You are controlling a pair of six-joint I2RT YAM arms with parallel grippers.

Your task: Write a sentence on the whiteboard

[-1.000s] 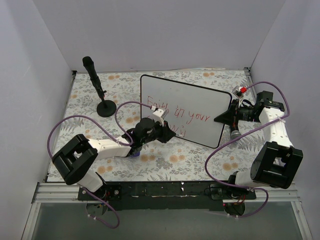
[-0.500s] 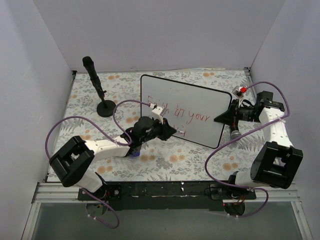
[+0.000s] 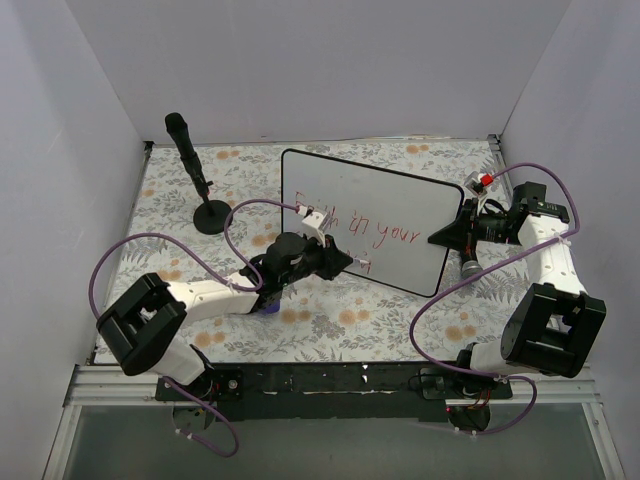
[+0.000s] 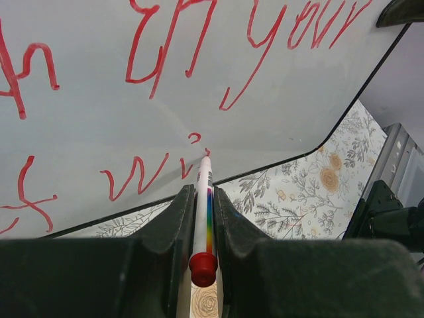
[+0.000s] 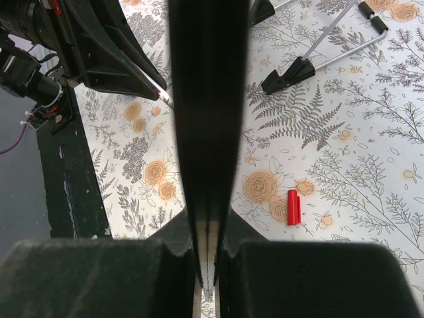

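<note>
Flowery desk (image 3: 330, 320) is carrying the whiteboard (image 3: 400, 195) in its middle. I am squeezing my right tool (image 3: 455, 232) on the board's right edge, likely so it is not sliding. My left tool (image 3: 335, 262) is pinching the marker (image 4: 203, 212), with its tip touching the shiny white board and adding to the wobbly red two-line sentence (image 3: 395, 235).

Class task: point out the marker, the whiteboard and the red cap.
marker (image 4: 204, 202), left wrist view, white barrel.
whiteboard (image 3: 400, 198), top view, bare white face.
red cap (image 5: 293, 207), right wrist view, its middle.
</note>
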